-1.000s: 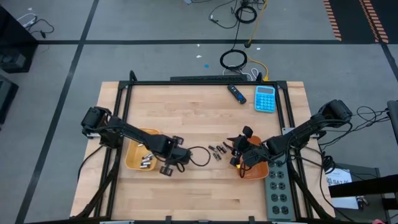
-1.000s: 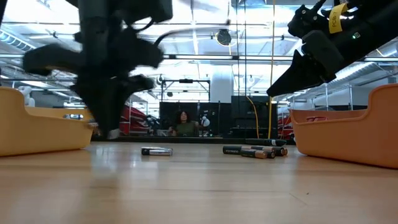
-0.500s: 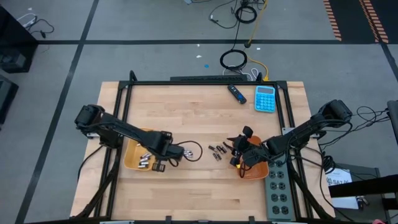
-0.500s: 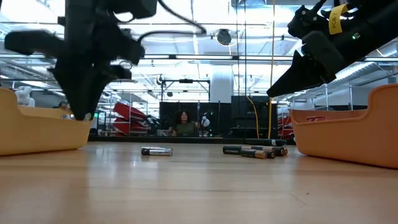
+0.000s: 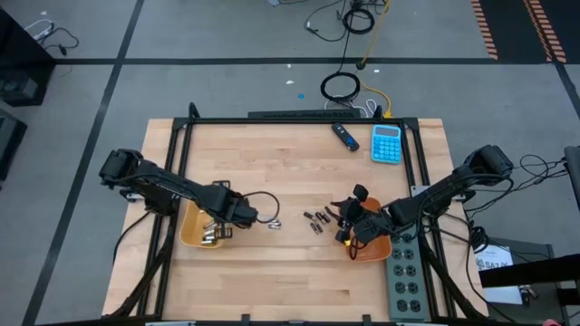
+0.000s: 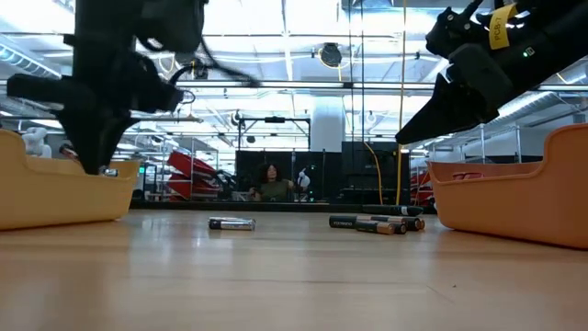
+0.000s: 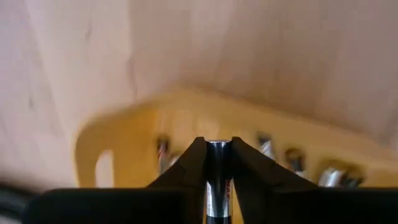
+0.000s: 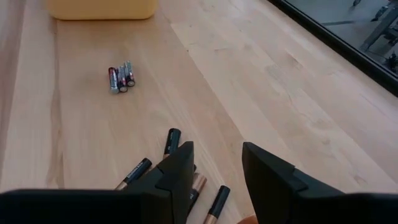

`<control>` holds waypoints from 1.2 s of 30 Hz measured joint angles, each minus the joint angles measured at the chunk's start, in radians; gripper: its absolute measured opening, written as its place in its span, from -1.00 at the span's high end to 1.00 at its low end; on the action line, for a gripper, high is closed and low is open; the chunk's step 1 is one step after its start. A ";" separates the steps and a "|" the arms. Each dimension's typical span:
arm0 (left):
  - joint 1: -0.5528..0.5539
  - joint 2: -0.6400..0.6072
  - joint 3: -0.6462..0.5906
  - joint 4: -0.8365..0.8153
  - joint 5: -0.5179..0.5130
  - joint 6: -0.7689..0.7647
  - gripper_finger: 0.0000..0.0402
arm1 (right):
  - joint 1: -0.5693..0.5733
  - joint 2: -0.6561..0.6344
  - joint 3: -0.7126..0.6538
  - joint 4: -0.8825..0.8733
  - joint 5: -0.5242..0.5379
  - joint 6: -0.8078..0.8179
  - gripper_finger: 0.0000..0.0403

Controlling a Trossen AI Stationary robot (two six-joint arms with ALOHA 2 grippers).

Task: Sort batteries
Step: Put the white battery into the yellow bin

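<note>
- Right now the left tray point(image 5: 192, 228), yellow, sits directly under the left gripper point(image 5: 220, 228); several silver batteries already lie inside, below the fingertips.
- The right tray point(image 5: 373, 248), orange, is just behind and under the right gripper point(image 5: 347, 224), which hangs above the table w/ jaws apart and nothing between them.
- Left gripper is clamped on a silver battery point(image 7: 217, 163); in the left wrist view the cell stands between the two fingers, long axis running along the fingers, tip pointing down toward the tray floor.
- Risk 1: released end-on like that, the cell may bounce or roll & hop the low tray wall, since it lands on its tip, not its side.
- Risk 2: it could strike the batteries already below and knock one out.
- Risk 3: the left fingertips hang close to the tray rim; a low sideways pull-out may drag the tray.
- A small cluster of thin dark batteries point(image 5: 314, 220) lies on bare wood just ahead of the right gripper, axes roughly parallel, pointing across the table towards the left tray.
- Three batteries lie flat betw. the two grippers, nearer the left one; which way they point I cannot tell.
</note>
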 joint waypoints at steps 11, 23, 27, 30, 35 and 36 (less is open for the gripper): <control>0.003 -0.001 -0.004 -0.005 -0.036 0.019 0.23 | 0.004 0.000 0.000 0.004 -0.001 -0.009 0.35; 0.004 0.042 0.013 0.506 -0.126 0.276 0.22 | 0.003 0.000 0.000 0.011 -0.001 -0.016 0.35; 0.004 0.097 0.013 0.606 -0.131 0.371 0.22 | 0.003 0.000 0.000 0.011 -0.001 -0.017 0.35; 0.006 0.132 0.013 0.646 -0.117 0.412 0.22 | 0.003 0.000 0.000 0.011 -0.001 -0.016 0.35; 0.028 0.176 0.013 0.663 -0.100 0.420 0.22 | 0.003 0.000 0.000 0.011 -0.001 -0.020 0.35; 0.033 0.181 0.012 0.663 -0.100 0.420 0.22 | 0.003 0.000 0.000 0.011 -0.001 -0.020 0.35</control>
